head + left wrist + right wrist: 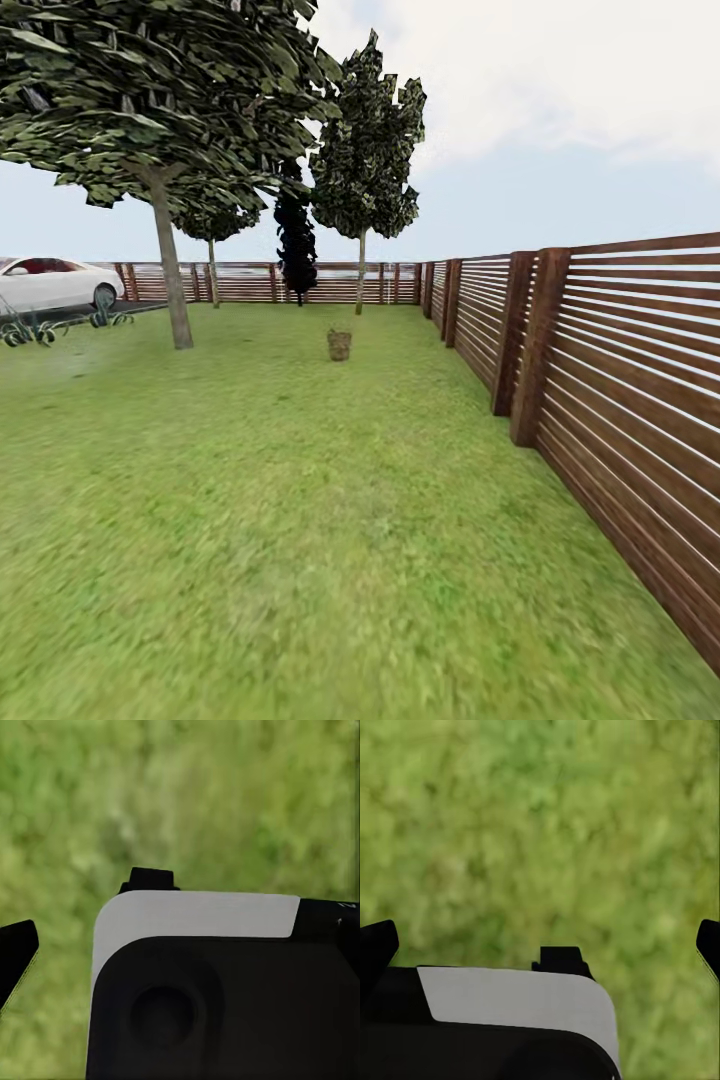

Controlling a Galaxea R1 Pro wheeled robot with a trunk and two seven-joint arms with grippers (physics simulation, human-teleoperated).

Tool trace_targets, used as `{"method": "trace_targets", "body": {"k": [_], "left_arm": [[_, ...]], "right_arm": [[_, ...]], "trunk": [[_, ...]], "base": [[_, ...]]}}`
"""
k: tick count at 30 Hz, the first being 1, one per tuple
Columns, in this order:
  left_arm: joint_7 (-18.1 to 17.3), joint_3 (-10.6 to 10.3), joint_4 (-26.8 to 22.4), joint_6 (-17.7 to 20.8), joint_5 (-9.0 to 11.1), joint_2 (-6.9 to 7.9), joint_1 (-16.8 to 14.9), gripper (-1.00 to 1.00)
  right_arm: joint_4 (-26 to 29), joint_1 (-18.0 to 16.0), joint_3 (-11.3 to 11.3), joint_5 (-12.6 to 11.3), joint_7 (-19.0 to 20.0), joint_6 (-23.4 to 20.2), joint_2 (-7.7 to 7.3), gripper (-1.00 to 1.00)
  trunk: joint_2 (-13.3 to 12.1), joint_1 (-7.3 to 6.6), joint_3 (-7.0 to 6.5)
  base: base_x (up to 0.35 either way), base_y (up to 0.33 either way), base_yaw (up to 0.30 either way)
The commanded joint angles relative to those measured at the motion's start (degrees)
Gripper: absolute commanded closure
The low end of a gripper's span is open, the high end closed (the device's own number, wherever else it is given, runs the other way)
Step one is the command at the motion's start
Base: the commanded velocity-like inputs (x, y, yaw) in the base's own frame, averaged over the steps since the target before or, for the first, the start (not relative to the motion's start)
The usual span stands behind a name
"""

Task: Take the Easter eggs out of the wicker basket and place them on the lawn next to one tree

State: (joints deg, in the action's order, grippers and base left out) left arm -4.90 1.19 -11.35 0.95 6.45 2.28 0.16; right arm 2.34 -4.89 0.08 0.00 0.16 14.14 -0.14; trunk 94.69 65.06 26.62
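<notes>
The wicker basket [339, 344] stands far off on the lawn [300, 540], small in the head view, near the middle of the yard. The Easter eggs cannot be made out at this distance. A tree [170, 270] with a grey-brown trunk and a dark leafy crown rises to the basket's left. My right gripper [541, 945] hangs open over grass, its dark fingertips [376, 945] wide apart at the frame's edges. My left gripper [180, 949] also hangs over grass; one fingertip [15, 954] sits far out, and the other is hidden behind a white and black body part.
A slatted brown wooden fence [620, 400] runs along the right side and across the back. Two slimmer trees [362, 170] and a narrow dark tree [296, 240] stand near the back fence. A white car [55, 283] and spiky plants [30, 328] are at the far left.
</notes>
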Motion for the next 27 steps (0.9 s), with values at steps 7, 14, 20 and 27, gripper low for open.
{"method": "trace_targets", "body": {"k": [7,14,20,27], "left_arm": [[-0.28,0.12,-0.08,0.1,0.58,0.01,0.02,-1.0],[-0.28,0.12,-0.08,0.1,0.58,0.01,0.02,-1.0],[-0.28,0.12,-0.08,0.1,0.58,0.01,0.02,-1.0],[-0.28,0.12,-0.08,0.1,0.58,0.01,0.02,-1.0]], "right_arm": [[-0.05,-0.03,0.01,0.0,0.02,0.19,-0.01,-1.0],[-0.05,-0.03,0.01,-0.01,0.02,0.19,0.03,-1.0],[-0.05,-0.03,0.01,-0.01,0.02,0.19,0.03,-1.0],[-0.05,-0.03,0.01,-0.01,0.02,0.19,0.05,-1.0]], "trunk": [[0.02,0.03,0.05],[0.02,0.03,0.05],[0.02,0.03,0.05],[0.02,0.03,0.05]], "base": [[0.327,0.0,0.0],[0.327,0.0,0.0],[0.327,0.0,0.0],[0.327,0.0,0.0]]}}
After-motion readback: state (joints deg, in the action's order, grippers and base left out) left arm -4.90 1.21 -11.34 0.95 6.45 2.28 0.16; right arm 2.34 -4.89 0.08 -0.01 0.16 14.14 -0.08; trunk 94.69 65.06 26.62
